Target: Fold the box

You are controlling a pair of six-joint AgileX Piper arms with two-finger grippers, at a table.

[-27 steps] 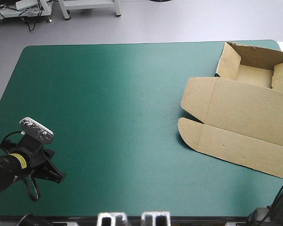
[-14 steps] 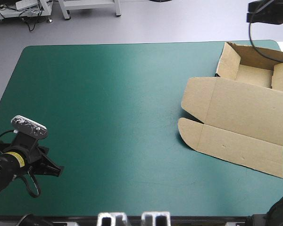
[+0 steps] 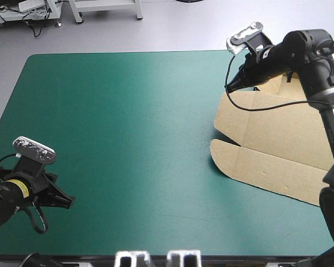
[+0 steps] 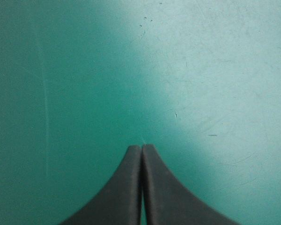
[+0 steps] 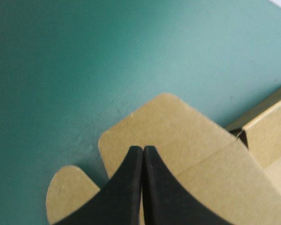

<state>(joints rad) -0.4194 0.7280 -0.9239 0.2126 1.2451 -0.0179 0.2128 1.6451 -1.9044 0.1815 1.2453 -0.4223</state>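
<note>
Lying at the frame's right, the brown box (image 3: 278,150) shows you a flat lid, rounded flaps, raised tray walls. Both the left claw (image 3: 71,203), lower left, and right claw (image 3: 229,87), over the lid's corner, are pressed together.

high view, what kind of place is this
Probably a robot test bench: a table with a teal-green cover, a left tool and a right tool, both shut, and a brown box partly folded.
</note>
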